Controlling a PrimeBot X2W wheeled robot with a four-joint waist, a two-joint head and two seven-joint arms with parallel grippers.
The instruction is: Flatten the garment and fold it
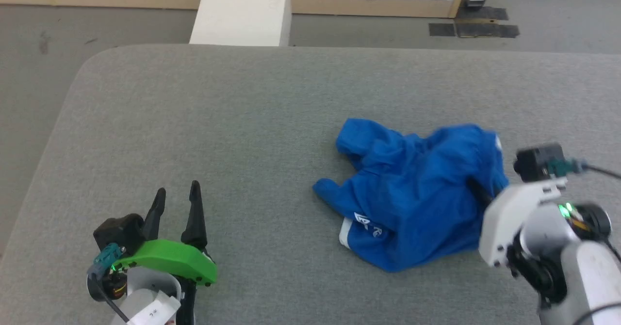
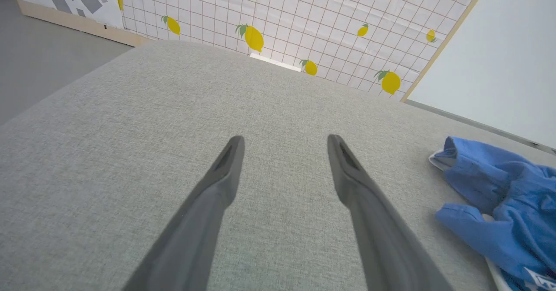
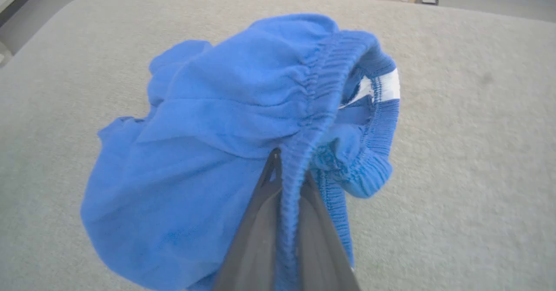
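The garment (image 1: 412,189) is a pair of bright blue shorts, crumpled in a heap on the grey padded table (image 1: 242,121), right of centre. A small white logo and a white trim band show at its near left edge. My right gripper (image 3: 289,169) is shut on the gathered elastic waistband (image 3: 321,91) of the garment (image 3: 208,152), its fingers pinching the fabric between them. In the head view the right gripper (image 1: 480,191) reaches into the heap's right side. My left gripper (image 1: 175,191) rests open at the lower left, well apart from the garment (image 2: 499,213). Between its spread fingers (image 2: 228,165) lies bare table.
A white block (image 1: 242,9) stands beyond the table's far edge. Behind it runs a panel with a lemon-print grid (image 2: 304,17). Grey floor (image 1: 48,39) lies left of the table's rounded corner. Bare table surface stretches left and behind the shorts.
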